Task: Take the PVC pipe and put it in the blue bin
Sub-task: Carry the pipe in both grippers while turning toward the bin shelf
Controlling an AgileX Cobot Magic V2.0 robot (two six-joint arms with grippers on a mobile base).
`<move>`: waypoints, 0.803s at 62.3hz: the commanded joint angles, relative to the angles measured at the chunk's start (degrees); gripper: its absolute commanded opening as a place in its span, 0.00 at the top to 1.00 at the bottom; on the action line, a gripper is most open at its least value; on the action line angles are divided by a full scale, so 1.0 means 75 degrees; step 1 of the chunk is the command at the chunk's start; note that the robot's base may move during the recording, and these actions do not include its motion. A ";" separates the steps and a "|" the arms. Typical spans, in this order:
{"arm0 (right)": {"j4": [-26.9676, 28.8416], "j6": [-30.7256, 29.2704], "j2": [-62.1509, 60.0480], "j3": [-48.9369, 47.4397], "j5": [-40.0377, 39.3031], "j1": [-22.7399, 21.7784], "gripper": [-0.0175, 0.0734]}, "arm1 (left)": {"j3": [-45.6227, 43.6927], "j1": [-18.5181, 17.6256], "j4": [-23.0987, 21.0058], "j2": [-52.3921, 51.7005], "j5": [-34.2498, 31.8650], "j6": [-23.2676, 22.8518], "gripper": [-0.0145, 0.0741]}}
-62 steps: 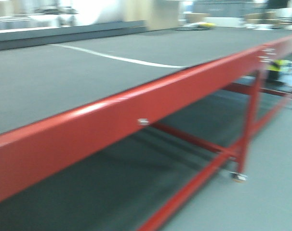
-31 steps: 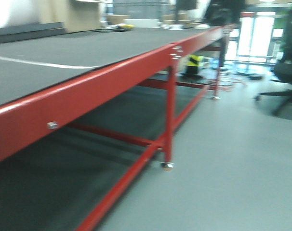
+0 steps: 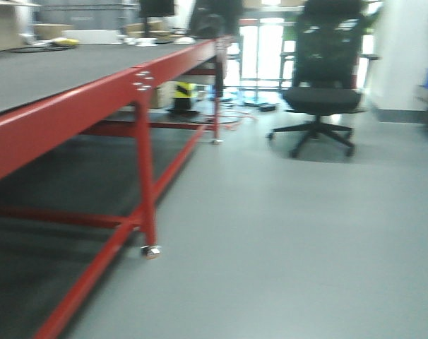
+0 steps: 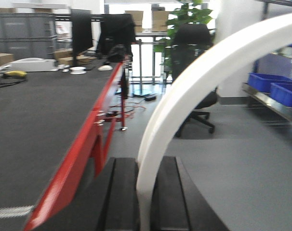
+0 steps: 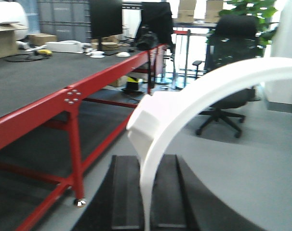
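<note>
Step in hand: transport. The grasp is done and nothing has been placed yet.

- Left gripper: fingers closed on the PVC pipe, which stands up from between them and arcs up and off to the right, out of frame.
- Right gripper: also clamped on a PVC pipe, with the same upward arc to the right and a blocky shoulder low on the curve. I can't tell from these views whether it's one piece held by both grippers or two separate pieces.
- So the pipe is off the counter and in the air, over open floor. The red-framed counter runs along the left.
- Blue bins sit on a shelf at the right in the left wrist view, well apart from the grippers. There's a sliver of blue at the right edge of the front view too. Which bin is the target isn't clear.
- An office chair stands ahead on the floor, roughly between the robot and the far end of the room.
- The front view is smeared, so I'd guess the base is moving.

Next: line the base up with the shelf while steering clear of the chair. Bring the pipe over a bin and lower it until most of the arc is inside the rim, then open. The long curve could catch the shelf edge or tip out, so go in slowly.
</note>
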 commanded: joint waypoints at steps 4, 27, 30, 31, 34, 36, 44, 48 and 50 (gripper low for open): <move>-0.0099 -0.0058 -0.0024 -0.0003 -0.0185 -0.0049 0.98 | -0.0007 0.0000 0.0001 -0.0027 -0.0226 0.0005 0.96; -0.0099 -0.0058 -0.0024 -0.0003 -0.0185 -0.0049 0.98 | -0.0007 0.0000 0.0001 -0.0027 -0.0226 0.0005 0.96; -0.0099 -0.0058 -0.0024 -0.0003 -0.0185 -0.0049 0.98 | -0.0007 0.0000 0.0001 -0.0027 -0.0226 0.0005 0.96; -0.0099 -0.0058 -0.0024 -0.0003 -0.0185 -0.0049 0.98 | -0.0007 0.0000 0.0001 -0.0027 -0.0226 0.0005 0.96; -0.0099 -0.0058 -0.0024 -0.0003 -0.0185 -0.0049 0.98 | -0.0007 0.0000 0.0001 -0.0027 -0.0226 0.0005 0.96; -0.0099 -0.0058 -0.0024 -0.0003 -0.0185 -0.0049 0.98 | -0.0007 0.0000 0.0001 -0.0027 -0.0226 0.0005 0.96; -0.0099 -0.0058 -0.0024 -0.0003 -0.0185 -0.0049 0.98 | -0.0007 0.0000 0.0001 -0.0027 -0.0226 0.0005 0.96; -0.0099 -0.0058 -0.0024 -0.0003 -0.0185 -0.0049 0.98 | -0.0007 0.0000 0.0001 -0.0027 -0.0226 0.0005 0.96; -0.0099 -0.0058 -0.0024 -0.0003 -0.0185 -0.0049 0.98 | -0.0007 0.0000 0.0001 -0.0027 -0.0226 0.0005 0.96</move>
